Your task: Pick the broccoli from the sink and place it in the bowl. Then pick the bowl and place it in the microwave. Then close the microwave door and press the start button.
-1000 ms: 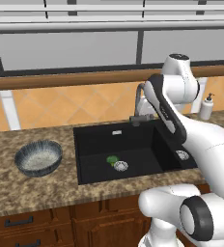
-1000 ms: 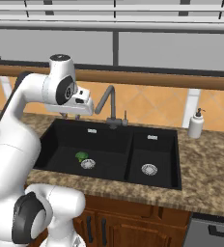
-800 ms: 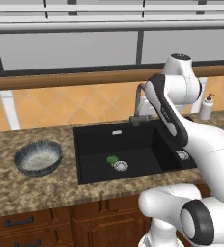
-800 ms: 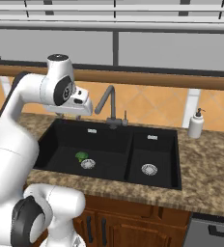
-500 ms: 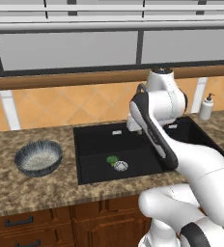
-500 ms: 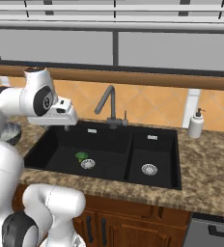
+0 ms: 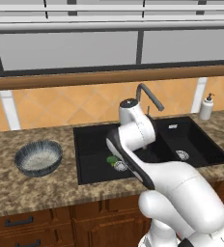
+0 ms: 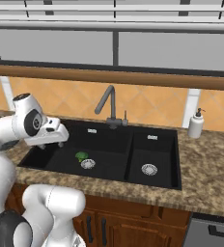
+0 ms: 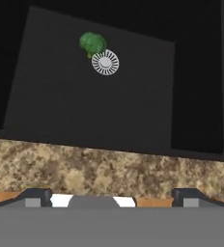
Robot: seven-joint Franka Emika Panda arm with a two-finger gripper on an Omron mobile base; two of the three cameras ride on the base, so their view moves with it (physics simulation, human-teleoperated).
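The broccoli (image 9: 91,43) is a small green lump on the floor of the black sink's (image 8: 104,140) left basin, touching the round silver drain (image 9: 105,62). It also shows as the broccoli (image 8: 81,156) and the broccoli (image 7: 111,159). My gripper (image 9: 111,198) is open, its two tips wide apart with nothing between them. It hangs high above the granite rim at the basin's edge, well short of the broccoli. My hand (image 8: 53,134) hovers over the sink's left end. The bowl (image 7: 38,157) stands empty on the counter left of the sink. The microwave is out of view.
A grey gooseneck faucet (image 8: 109,103) rises behind the sink's divider. A white soap dispenser (image 8: 196,124) stands at the back right of the counter. The right basin has its own drain (image 8: 149,169). Brown granite counter (image 7: 17,188) surrounds the sink.
The arm has swung from beside the faucet across to the left end of the sink, and the hand now looks down into the left basin. Broccoli and bowl have not moved.
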